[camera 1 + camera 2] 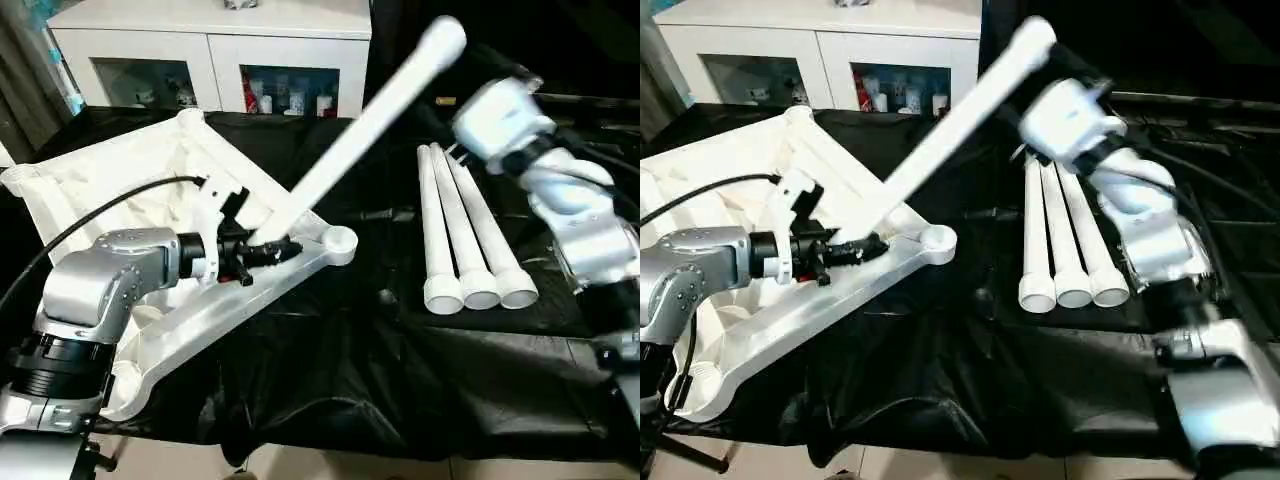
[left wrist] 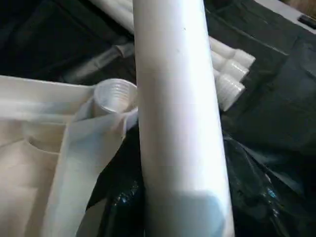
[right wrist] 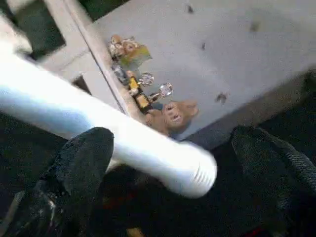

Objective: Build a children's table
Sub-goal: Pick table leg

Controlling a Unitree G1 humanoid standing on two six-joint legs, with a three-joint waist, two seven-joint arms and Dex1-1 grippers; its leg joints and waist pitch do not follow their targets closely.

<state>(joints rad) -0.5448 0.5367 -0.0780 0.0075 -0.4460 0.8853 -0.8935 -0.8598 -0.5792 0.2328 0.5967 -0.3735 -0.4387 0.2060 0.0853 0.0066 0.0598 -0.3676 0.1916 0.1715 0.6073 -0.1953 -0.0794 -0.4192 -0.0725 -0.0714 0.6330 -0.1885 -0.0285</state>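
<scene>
1. In the left eye view you see the tabletop lying underside up on the black cloth, over the cloth's left half, with one corner socket pointing toward the middle. Your left gripper is at the low end of a leg, just beside that socket; its fingers clamp the leg. The leg slants up and away to the right, its far end raised above the cloth. Three more legs lie side by side, touching, on the cloth's right half. A white cabinet stands behind the cloth.

2. In the right eye view your right arm reaches in near the raised end of the slanted leg; its gripper is hidden behind the wrist here.

3. In the left wrist view the leg runs straight along the camera's line, close up. The threaded socket sits just beside it, apart from it. The ends of the three spare legs lie beyond.

4. In the right wrist view your right gripper is spread wide, one finger in front of the leg, the other finger well apart from it. The leg's ribbed tip lies between them, not clamped.
</scene>
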